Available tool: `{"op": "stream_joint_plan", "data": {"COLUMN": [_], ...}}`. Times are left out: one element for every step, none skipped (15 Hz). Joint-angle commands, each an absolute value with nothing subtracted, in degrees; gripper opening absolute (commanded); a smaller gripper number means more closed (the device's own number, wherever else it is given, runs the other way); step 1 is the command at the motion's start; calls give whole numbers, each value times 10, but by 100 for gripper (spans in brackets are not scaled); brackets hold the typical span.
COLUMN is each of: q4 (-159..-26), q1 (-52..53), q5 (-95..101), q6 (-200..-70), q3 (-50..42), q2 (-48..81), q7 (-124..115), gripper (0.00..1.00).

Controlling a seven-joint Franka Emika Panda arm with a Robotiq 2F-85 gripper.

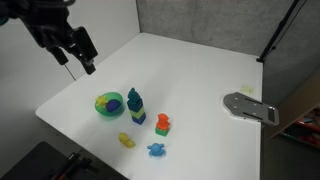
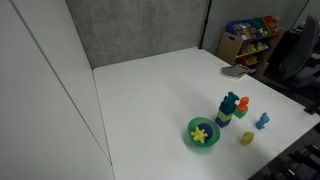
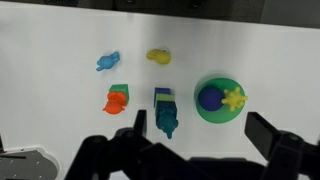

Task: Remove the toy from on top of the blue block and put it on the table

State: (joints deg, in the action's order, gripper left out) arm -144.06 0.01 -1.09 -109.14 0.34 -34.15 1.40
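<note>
**Currently: toy on the blocks, gripper raised and apart**

I count one gripper [image 1: 79,62], and it hangs high above the toys, well apart from every toy. In the wrist view its two fingers [image 3: 132,142] stand wide apart with nothing between them.

I count one toy [image 1: 134,97], teal-green with a pointed top. It sits on three stacked blocks, two blue and one green, and the stack stands upright on the table. Both exterior views show the same stack, with the toy [image 2: 231,101] above the blocks. From the wrist camera, the toy [image 3: 168,122] overlaps the blocks.

Around the stack I count four other items, one of each:
- One green bowl [image 1: 108,104] just beside the stack, holding a blue ball and a yellow star.
- One orange-red toy [image 1: 163,123] on a green block, near the stack on the opposite side.
- One yellow toy [image 1: 126,140].
- One light-blue toy [image 1: 157,150].

One grey metal plate [image 1: 250,106] lies at the table's edge, well apart from the toys.
</note>
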Motion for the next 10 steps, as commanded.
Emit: {"op": "stream_joint_plan", "data": {"q4": [-1421,-1412,-1398,-1385,-1370,-1356,-1342,-1331,-1322,-1317], "q1": [4,4,5,5,5,6,6,6,5,4], "q5": [-11,-8,-8,-7,-7,-6,-5,-6,-5,-5], "q6": [-1084,-1085,-1085,-1087,-1086,-1088,-1090,-1091,-1096,-1100], "q3": [5,9,13,17,20,24,28,30,32,34], "q2": [-328,-319,-306,-295,-282,-269,-252,-239,-224,-209], "q7": [10,4,0,-6,-9,-12,-16,-21,-27,-32], "gripper": [100,100,100,100,100,100,100,100,100,100]}}
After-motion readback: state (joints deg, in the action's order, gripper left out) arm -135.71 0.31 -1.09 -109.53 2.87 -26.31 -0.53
